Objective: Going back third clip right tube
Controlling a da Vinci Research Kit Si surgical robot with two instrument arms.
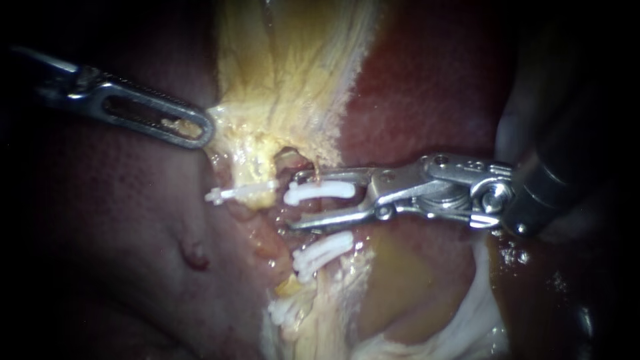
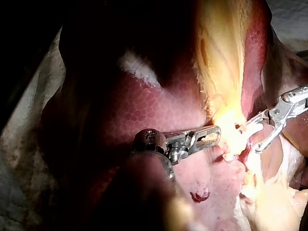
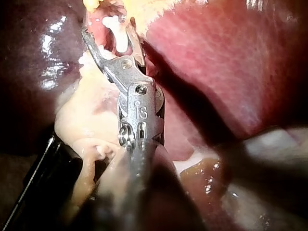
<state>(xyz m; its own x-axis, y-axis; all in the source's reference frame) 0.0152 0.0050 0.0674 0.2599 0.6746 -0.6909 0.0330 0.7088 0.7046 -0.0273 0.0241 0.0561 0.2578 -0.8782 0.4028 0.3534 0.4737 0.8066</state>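
Around a white clip [image 1: 320, 192], jaws of my right instrument [image 1: 295, 200] gape wide (left instrument [image 1: 203, 130] pinches yellow tissue [image 1: 240, 133]).

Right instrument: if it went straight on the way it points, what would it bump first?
Probably the white clip lying between the right instrument's open jaws, though depth is unclear.

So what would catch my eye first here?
The white clips stand out most, bright against the red liver in the middle of the endoscope view. One clip lies inside the open claw of the right instrument, which comes in from the right. Above runs a band of yellow tissue, its edge pinched by the left instrument.
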